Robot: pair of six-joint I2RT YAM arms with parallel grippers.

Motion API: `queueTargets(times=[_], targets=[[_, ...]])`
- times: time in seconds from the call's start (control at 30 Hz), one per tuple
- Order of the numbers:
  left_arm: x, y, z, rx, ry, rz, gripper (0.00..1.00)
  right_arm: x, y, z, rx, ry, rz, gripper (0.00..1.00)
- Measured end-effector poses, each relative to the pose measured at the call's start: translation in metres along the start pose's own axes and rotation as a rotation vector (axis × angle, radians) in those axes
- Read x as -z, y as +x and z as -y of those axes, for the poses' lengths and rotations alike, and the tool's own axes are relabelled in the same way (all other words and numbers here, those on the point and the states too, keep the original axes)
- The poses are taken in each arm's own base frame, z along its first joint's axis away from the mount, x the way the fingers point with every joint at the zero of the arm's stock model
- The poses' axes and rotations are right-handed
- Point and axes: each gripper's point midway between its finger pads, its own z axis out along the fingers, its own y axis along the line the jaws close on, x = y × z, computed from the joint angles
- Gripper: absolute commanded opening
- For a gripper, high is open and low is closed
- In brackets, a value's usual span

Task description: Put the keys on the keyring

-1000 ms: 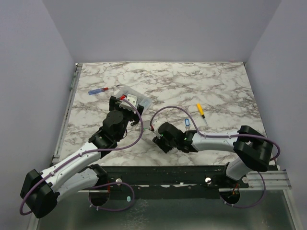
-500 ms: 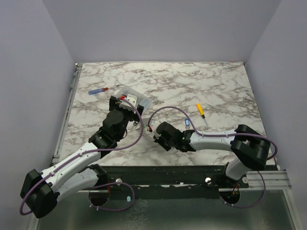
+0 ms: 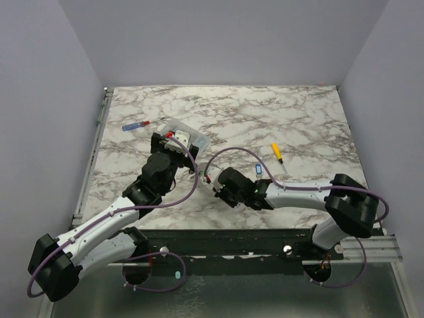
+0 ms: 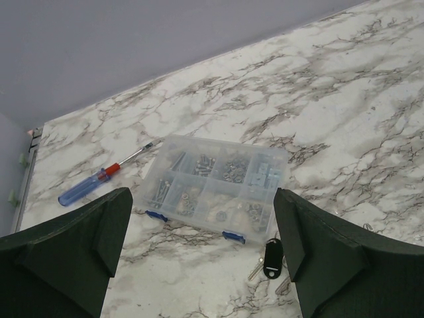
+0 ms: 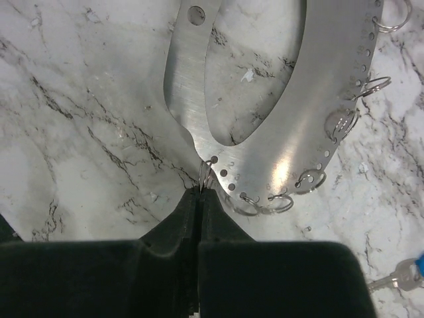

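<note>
Right wrist view: right gripper (image 5: 199,193) closed tight, fingertips pinching a small wire ring (image 5: 207,173) at an edge hole of the keyring (image 5: 311,126). Keyring is a flat shiny horseshoe band lying on the marble table (image 5: 79,119), with holes all along its outer edge and more little rings hanging at 3 to 6 o'clock of the band. At 4 o'clock of the fingertips, a blue-tagged key (image 5: 397,273) on the table, apart from the band, mostly cut off by the frame edge.

Left wrist view: left gripper (image 4: 200,199) spread wide, holding nothing, above the table. Between the fingers, farther out, a clear parts box (image 4: 218,185) with screws inside and blue latches on the near side. At 9 o'clock of the box, a screwdriver (image 4: 93,185) with blue handle and red collar, near but apart. At 5 o'clock, just beside the box, a black-tagged key (image 4: 271,257) flat on the table.

Top external: left gripper at 10 o'clock of the right gripper, by the box. Blue-tagged key at 3 o'clock of the right gripper, orange-handled screwdriver (image 3: 276,152) at 2 o'clock, farther out. Keyring hard to make out from above.
</note>
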Motion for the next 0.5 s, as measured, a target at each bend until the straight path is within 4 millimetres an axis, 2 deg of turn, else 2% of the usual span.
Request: queueTargets(times=[0.2,0.33,0.5], targets=[[0.0,0.0,0.003,-0.001,0.015,0.003,0.95,0.028,-0.015,0.01,0.065,0.026,0.102,0.01],[0.0,-0.002,0.007,-0.003,0.042,0.009,0.95,0.049,-0.033,0.018,0.097,0.054,0.209,0.01],[0.0,-0.004,0.018,-0.003,0.102,0.022,0.93,0.064,-0.044,0.024,0.133,0.081,0.298,0.01]])
